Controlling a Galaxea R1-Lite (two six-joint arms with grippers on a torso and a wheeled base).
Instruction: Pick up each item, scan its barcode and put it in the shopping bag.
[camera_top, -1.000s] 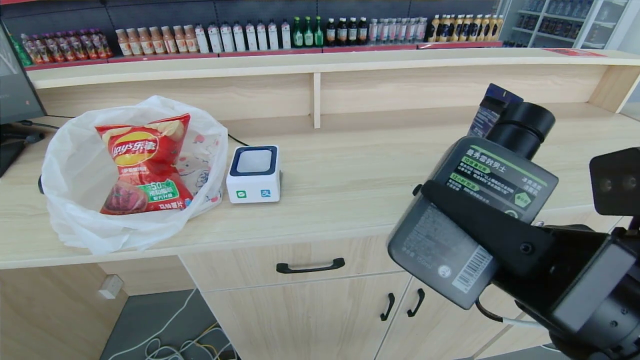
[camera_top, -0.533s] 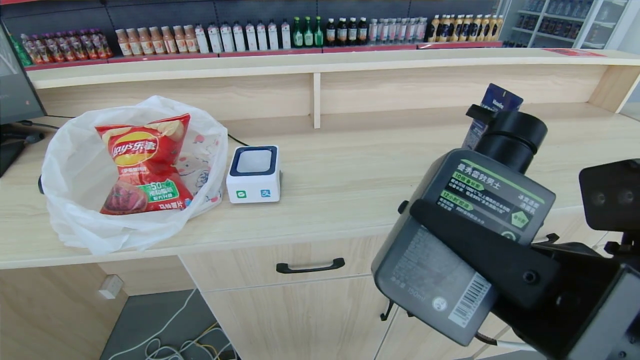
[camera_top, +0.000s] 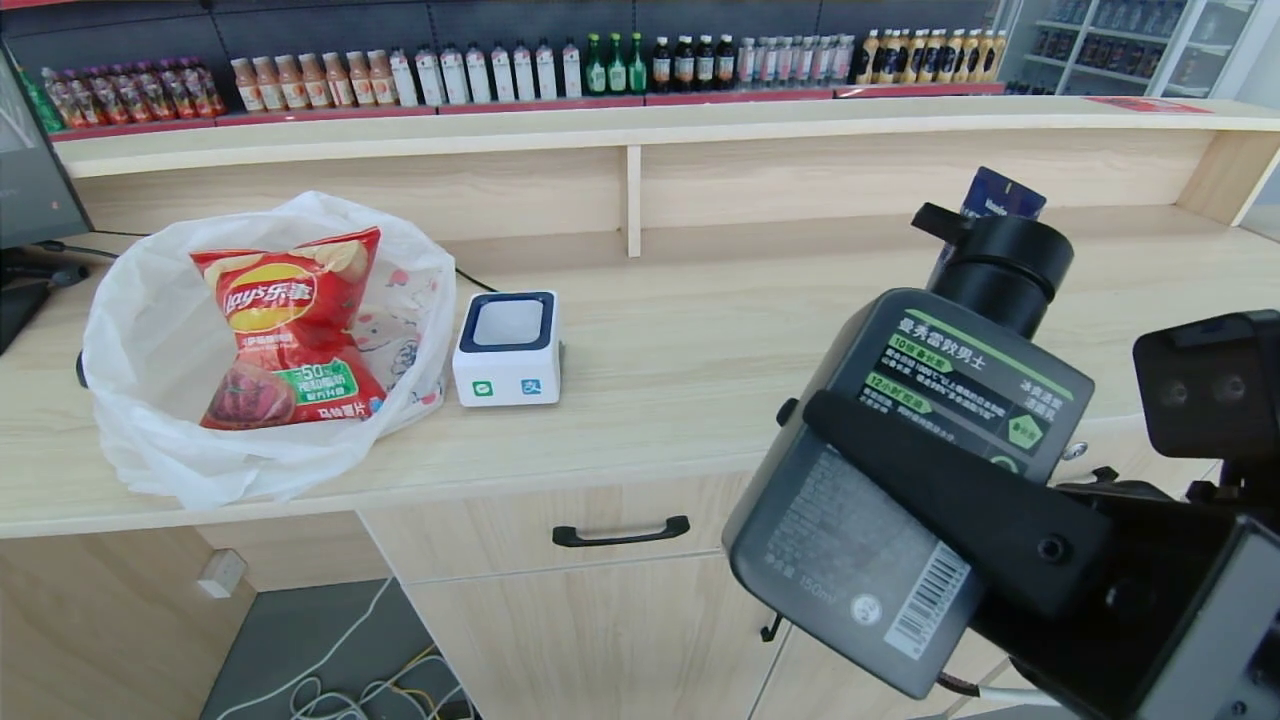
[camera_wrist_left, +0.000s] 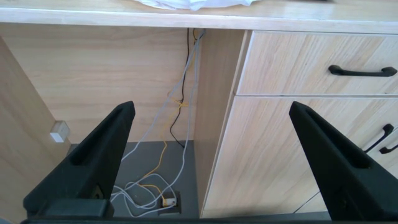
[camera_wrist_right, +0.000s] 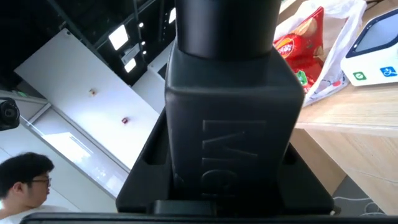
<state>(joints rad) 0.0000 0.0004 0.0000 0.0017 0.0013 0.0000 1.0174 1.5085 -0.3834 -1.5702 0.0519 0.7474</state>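
Note:
My right gripper (camera_top: 850, 440) is shut on a dark grey bottle (camera_top: 960, 380) with a black cap, held tilted in the air in front of the counter's right part. A barcode label (camera_top: 925, 600) faces up near the bottle's base. In the right wrist view the bottle (camera_wrist_right: 230, 124) sits between the two fingers of that gripper (camera_wrist_right: 227, 180). The white scanner (camera_top: 508, 347) with a blue rim stands mid-counter. To its left the white shopping bag (camera_top: 150, 330) holds a red chips bag (camera_top: 285, 330). My left gripper (camera_wrist_left: 211, 109) hangs open in front of the counter, facing the cabinet.
A blue box (camera_top: 995, 195) stands on the wooden counter (camera_top: 680, 350) behind the bottle's cap. A raised shelf (camera_top: 630, 140) runs along the back. Drawers with black handles (camera_top: 620, 532) sit below. A monitor (camera_top: 30, 170) is at far left, and cables (camera_wrist_left: 177, 137) hang under the counter.
My right gripper has carried the bottle leftward and lower in the head view, closer to the camera. The bag, the scanner and the chips have stayed put.

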